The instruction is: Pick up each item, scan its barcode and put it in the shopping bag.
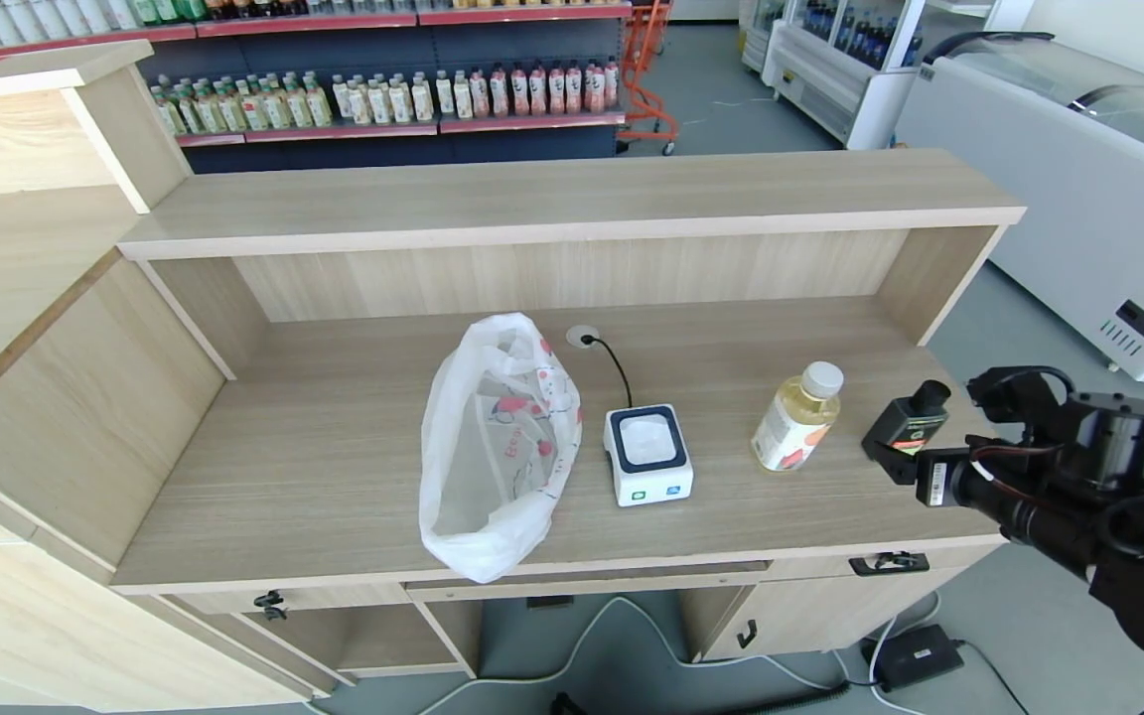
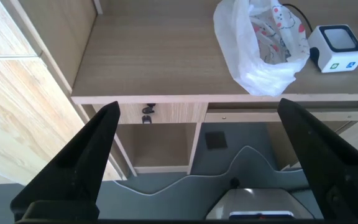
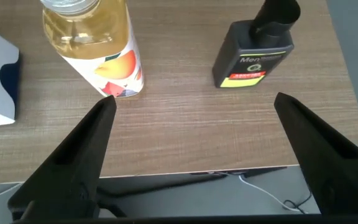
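Two items, a juice bottle and a black bottle, stood right of the scanner, the bag lay left of it, and the right gripper near them and the left gripper before the counter gaped empty.

On counter, left to right: shopping bag, scanner, drink bottle, 2nd bottle near right edge.

- White bag, mouth open, lying left of scanner.
- Scanner white, window up.
- Juice bottle upright, right of it.
- Black bottle upright, farthest right.
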Controlling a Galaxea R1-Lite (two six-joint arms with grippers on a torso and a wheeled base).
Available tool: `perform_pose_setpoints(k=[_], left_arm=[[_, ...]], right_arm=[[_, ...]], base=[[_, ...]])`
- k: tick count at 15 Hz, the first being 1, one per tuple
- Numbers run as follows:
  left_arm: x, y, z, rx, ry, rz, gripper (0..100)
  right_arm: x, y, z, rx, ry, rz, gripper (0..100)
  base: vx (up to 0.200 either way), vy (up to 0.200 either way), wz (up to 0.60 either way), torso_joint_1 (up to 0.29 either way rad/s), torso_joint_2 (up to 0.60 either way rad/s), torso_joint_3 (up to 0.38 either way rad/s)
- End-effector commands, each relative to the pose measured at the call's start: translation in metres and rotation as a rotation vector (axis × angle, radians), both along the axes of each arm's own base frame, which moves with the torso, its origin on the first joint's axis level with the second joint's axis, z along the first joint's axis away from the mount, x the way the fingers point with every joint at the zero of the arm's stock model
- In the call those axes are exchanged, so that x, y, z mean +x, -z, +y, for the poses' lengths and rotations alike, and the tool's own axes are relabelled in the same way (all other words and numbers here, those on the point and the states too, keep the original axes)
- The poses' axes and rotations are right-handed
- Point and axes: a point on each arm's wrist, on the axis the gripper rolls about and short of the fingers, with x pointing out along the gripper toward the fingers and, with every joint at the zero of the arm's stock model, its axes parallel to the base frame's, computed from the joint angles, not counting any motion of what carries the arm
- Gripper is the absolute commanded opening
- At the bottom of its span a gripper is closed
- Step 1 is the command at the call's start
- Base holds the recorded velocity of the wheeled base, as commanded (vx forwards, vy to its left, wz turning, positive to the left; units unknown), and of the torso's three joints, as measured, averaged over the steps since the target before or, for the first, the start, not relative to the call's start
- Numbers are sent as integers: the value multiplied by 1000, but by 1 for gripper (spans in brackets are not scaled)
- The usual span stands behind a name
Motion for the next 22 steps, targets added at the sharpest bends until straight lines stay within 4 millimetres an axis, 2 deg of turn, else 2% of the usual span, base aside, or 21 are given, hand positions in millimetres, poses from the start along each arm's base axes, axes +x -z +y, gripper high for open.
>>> perform_pose_setpoints(k=[1,7,12,16,22], left_arm=[[0,0,0,0,0,0,100],[0,0,0,0,0,0,100],[0,0,0,0,0,0,100],[0,0,0,0,0,0,100],[0,0,0,0,0,0,100]], right_arm=[[11,24,10,-4,-35,45,100],[43,26,25,-2,-75,-24,100],[57,33,40,-3,-109,-44,100],[73,37,46,-40,-134,-71,100],[86,44,48,-43,-138,-79,100]], base=[[0,0,0,0,0,0],[0,0,0,0,0,0],[0,0,0,0,0,0],[0,0,0,0,0,0],[0,0,0,0,0,0]])
